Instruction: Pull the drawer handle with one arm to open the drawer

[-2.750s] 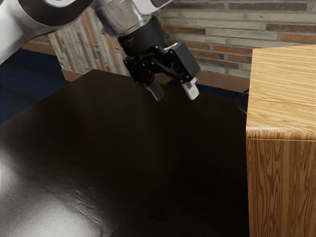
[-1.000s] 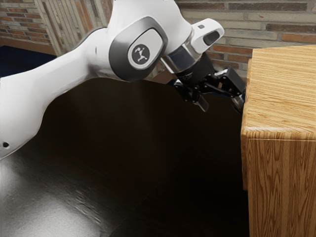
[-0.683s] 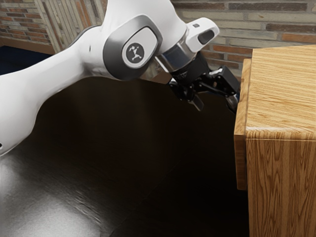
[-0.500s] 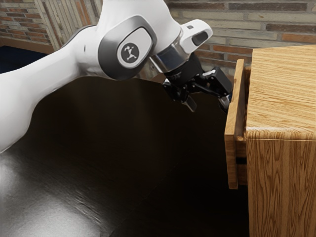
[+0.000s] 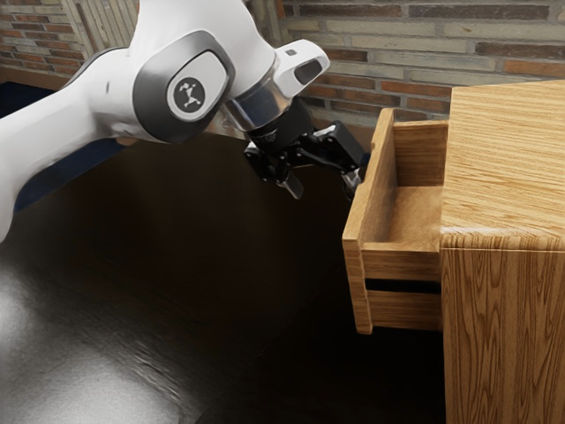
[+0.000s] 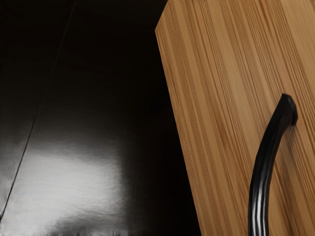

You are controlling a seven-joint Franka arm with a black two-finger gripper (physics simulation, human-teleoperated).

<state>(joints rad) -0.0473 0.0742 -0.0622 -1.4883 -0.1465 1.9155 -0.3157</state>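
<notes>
You're mid-pull: drawer well out, gripper spread wide at the handle, clamping nothing; next, draw straight back.

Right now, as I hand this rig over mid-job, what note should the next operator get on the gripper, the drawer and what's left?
Gripper: open, fingers spread, right beside the drawer front. The exterior view hides whether a finger touches the handle.
Handle: black curved bar on the drawer front, close under the hand in the wrist view.
Drawer: pulled well out of the wooden cabinet, its inside showing.
Done: the drawer is open.
Left: probably only a further pull if full extension is wanted, then back the hand away.
</notes>
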